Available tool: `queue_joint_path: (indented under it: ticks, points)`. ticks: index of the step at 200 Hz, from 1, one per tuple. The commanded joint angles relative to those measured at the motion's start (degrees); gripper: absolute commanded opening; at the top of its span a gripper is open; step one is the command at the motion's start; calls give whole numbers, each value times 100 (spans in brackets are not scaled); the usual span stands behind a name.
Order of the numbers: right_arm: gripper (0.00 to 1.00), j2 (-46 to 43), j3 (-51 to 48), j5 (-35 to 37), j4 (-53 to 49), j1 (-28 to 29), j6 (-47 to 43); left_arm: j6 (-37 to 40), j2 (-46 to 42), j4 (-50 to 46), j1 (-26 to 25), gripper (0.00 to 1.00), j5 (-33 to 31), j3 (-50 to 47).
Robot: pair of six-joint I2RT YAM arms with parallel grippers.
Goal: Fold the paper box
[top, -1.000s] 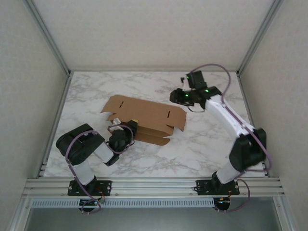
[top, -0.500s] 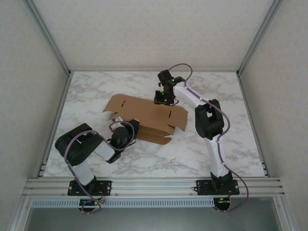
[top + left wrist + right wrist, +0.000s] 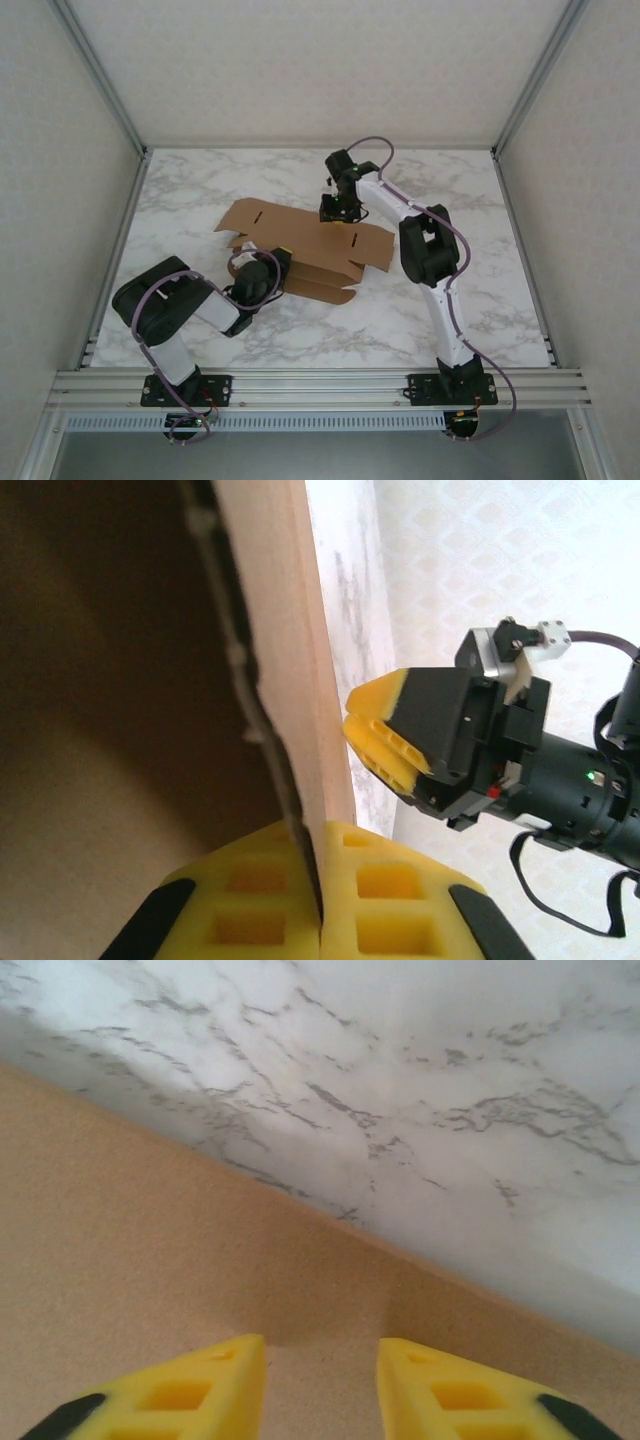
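The paper box (image 3: 305, 245) lies partly folded in the middle of the marble table, a brown die-cut sheet with slits, its near wall raised. My left gripper (image 3: 263, 274) is at the box's near left corner, shut on a cardboard edge. In the left wrist view its yellow pads (image 3: 390, 890) clamp the thin standing panel (image 3: 285, 650). My right gripper (image 3: 335, 209) hangs over the box's far edge. Its yellow fingertips (image 3: 225, 1380) stand apart just above the flat cardboard (image 3: 150, 1250), nothing between them. The right gripper (image 3: 385, 735) also appears beyond the panel in the left wrist view.
The marble table (image 3: 460, 290) is bounded by white walls and aluminium posts (image 3: 100, 80) at left, back and right. A metal rail (image 3: 320, 385) runs along the near edge. The right arm's elbow (image 3: 428, 250) stands just right of the box.
The right gripper moved down and a little left at the box's far edge. The left gripper stayed shut on the box, shifting slightly.
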Motion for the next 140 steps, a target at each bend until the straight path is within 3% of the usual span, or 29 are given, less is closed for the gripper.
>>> queue_joint_path:
  ticks: [1, 42, 80, 106, 140]
  points:
    - [45, -1061, 183, 151, -258, -82, -111, 316, -601, -953, 27, 0, -336, 449]
    - [57, -2640, -657, 594, -31, -121, -155, 286, -1254, -3311, 28, 0, -1060, 1790]
    - [58, -3967, -1917, 729, 411, -135, -103, -771, -1206, -5304, 19, 0, -1503, 2992]
    - [59, -4269, -2100, 488, 214, -256, -154, -1302, -962, -6000, 18, 0, -1575, 3536]
    - [59, -4387, -2408, 153, 292, -413, -178, -927, -637, -5518, 50, 0, -1708, 3510]
